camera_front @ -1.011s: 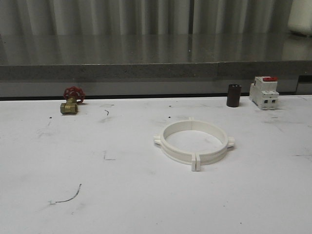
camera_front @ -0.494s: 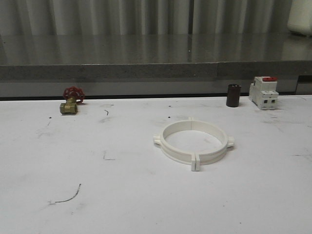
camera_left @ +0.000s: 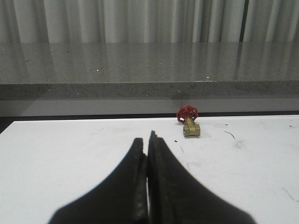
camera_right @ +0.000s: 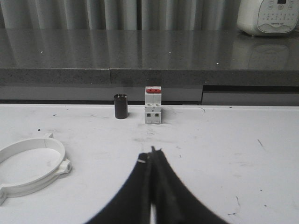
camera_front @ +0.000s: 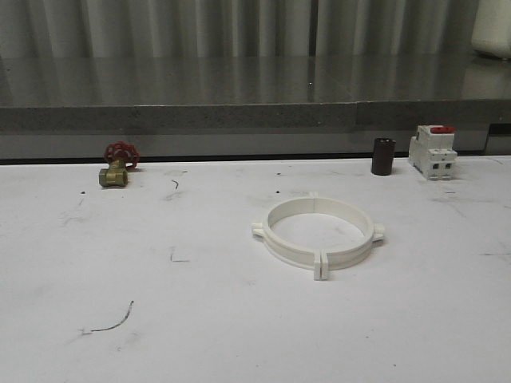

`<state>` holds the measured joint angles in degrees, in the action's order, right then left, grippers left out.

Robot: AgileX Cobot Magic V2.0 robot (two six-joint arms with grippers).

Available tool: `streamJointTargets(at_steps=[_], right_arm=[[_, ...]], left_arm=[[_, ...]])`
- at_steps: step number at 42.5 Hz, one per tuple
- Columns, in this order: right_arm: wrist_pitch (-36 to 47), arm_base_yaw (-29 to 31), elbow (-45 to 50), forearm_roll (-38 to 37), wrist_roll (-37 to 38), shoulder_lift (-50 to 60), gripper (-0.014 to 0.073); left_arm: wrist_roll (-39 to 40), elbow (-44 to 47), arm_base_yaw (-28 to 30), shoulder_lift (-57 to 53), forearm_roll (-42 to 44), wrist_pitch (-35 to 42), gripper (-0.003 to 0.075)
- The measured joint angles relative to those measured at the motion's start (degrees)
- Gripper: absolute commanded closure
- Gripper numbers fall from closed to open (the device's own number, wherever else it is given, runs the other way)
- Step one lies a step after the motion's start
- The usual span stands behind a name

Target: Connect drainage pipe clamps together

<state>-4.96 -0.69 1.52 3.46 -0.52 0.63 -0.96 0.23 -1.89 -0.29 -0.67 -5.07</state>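
Table (camera_front: pixel 160 335): white and scuffed, with dark scratch marks over on the left half, and a grey stone ledge (camera_front: pixel 239 116) runs along its far edge.

Valve (camera_front: pixel 117 166): far left of the front view, out at about ten o'clock from the table's middle, we've got a small brass body with a red handwheel, sitting close to the back edge; the left wrist camera picks it up too (camera_left: pixel 188 121).

Left gripper (camera_left: pixel 147 140): black fingers pressed flat together, tips meeting, nothing between them. It hangs over bare table, and the valve lies beyond the tips, well apart.

Drainage pipe clamps (camera_front: pixel 318 230): here's the main event, just right of centre. The two white half-bands lie flat and meet as one wide ring. Paired end tabs touch at six o'clock of the ring and again at twelve; small lugs stick out at nine and three. In the right wrist view part of the ring (camera_right: pixel 32 163) shows, off to one side of the fingers and clear of them.

Dark cylinder (camera_front: pixel 383 155): upright at the back, around one o'clock from the ring.

Breaker (camera_front: pixel 433 151): white, boxy, red top, standing just beside the cylinder at the far right.

Right gripper (camera_right: pixel 152 151): closed as well, black fingers tip to tip and empty, pointing toward the breaker (camera_right: pixel 153 105) and cylinder (camera_right: pixel 120 106), well short of both.
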Motion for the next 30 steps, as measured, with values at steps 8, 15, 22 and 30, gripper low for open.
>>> streamJointTargets(at_steps=[8, 15, 22, 30], right_arm=[[1.2, 0.0, 0.0, -0.7, 2.8, 0.0, 0.0713], [1.5, 0.0, 0.0, -1.4, 4.3, 0.0, 0.0713], [1.5, 0.0, 0.0, -1.2, 4.5, 0.0, 0.0713], [1.5, 0.0, 0.0, -0.9, 4.5, 0.0, 0.0713]], left_arm=[[0.0, 0.0, 0.0, 0.0, 0.0, 0.0, 0.0741], [0.0, 0.0, 0.0, 0.0, 0.0, 0.0, 0.0741], [0.0, 0.0, 0.0, 0.0, 0.0, 0.0, 0.0741], [0.0, 0.0, 0.0, 0.0, 0.0, 0.0, 0.0741]])
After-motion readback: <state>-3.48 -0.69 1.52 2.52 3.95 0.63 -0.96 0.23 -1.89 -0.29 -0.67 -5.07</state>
